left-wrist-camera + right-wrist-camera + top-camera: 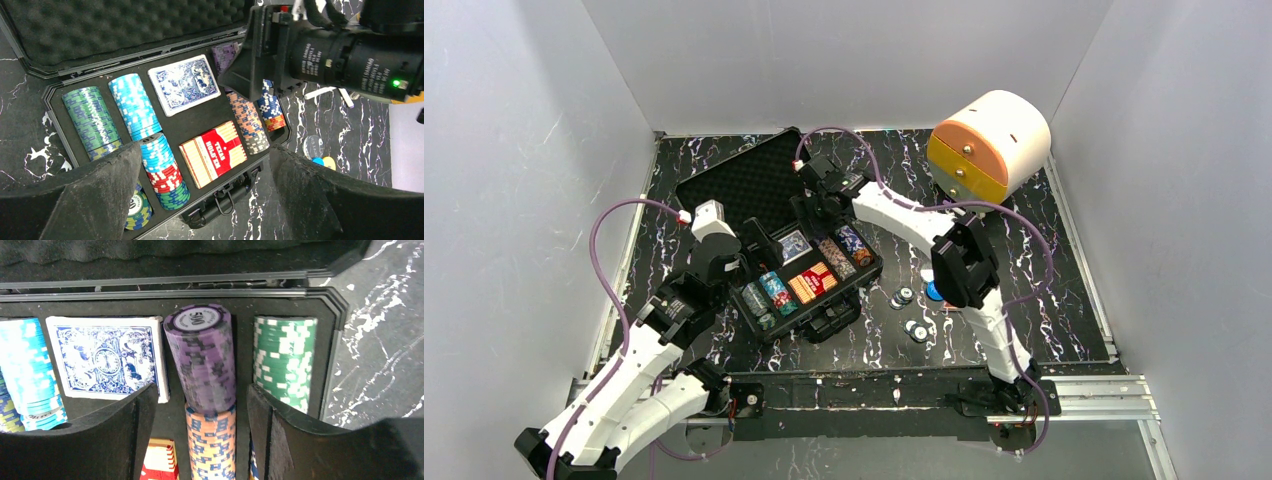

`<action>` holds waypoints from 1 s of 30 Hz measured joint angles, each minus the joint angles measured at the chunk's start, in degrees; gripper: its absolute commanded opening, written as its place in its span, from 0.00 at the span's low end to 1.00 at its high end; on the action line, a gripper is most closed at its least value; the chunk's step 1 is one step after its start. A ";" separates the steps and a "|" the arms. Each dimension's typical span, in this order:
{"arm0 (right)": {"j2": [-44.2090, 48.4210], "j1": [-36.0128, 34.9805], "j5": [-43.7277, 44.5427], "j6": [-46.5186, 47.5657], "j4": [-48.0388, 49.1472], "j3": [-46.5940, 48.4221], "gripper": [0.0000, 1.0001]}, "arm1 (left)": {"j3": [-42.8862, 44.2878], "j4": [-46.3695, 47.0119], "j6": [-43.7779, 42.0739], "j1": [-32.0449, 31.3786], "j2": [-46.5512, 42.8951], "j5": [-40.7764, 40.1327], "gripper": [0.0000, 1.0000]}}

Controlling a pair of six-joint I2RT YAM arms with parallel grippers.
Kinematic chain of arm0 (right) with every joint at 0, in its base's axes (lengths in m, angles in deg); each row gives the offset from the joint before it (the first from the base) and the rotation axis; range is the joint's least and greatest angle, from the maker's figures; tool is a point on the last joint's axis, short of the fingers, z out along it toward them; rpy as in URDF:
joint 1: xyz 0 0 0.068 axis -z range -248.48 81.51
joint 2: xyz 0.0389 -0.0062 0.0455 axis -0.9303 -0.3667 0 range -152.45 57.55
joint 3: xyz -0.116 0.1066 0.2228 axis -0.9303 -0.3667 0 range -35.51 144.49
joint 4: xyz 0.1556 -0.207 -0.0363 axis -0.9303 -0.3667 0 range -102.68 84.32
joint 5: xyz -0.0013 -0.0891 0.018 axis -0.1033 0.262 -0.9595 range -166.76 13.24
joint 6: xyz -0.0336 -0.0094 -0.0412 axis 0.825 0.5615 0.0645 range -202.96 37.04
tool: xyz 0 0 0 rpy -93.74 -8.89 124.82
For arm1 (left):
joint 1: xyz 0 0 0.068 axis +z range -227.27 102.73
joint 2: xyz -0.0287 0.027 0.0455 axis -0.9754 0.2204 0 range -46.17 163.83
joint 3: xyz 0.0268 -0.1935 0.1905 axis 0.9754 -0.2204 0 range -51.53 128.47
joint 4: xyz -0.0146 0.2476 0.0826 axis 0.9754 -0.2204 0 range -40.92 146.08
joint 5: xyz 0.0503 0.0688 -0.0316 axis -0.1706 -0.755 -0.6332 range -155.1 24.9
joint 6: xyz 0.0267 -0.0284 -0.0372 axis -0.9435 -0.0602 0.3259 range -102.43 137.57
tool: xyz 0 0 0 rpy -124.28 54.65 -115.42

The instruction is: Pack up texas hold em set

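The left gripper (205, 147) hangs nearest, jaws spread wide and holding nothing, over the 10 o'clock side of the open case (172, 127); below it lie the chip rows, a red card box (212, 152) and a blue-backed deck (184, 84). The handle (220, 205) sits on the case's near wall. On the table at 4 o'clock from the case lie the loose round buttons (905, 296), not yet packed; they look thin, hard and flat, so probably a pinch across the rim suits them.

At the case's 1 o'clock end the right gripper (202, 390) straddles the purple chip row (200, 355) with jaws apart and a sliver of gap on each side, so it grips nothing. That row seems to ride high over the orange chips. Chips are likely dense, smooth and loose in a row, best squeezed end to end.

At 11 o'clock the foam-lined lid (744, 180) lies flat open; being stiff, it should swing from its free edge. Farthest, at 2 o'clock, stands a cream-and-orange drawer box (989, 145).
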 measured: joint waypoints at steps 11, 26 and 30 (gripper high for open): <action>21.40 0.15 6.01 -4.07 12.39 -22.36 0.75 | 1.75 1.88 -6.01 0.00 5.05 4.04 0.98; 52.76 3.72 7.45 -15.65 20.72 -56.89 0.75 | 16.63 9.40 -12.33 0.00 38.38 7.54 0.98; 56.39 3.78 6.34 -17.92 20.20 -61.53 0.74 | 21.44 11.52 -15.30 0.13 45.59 7.63 0.90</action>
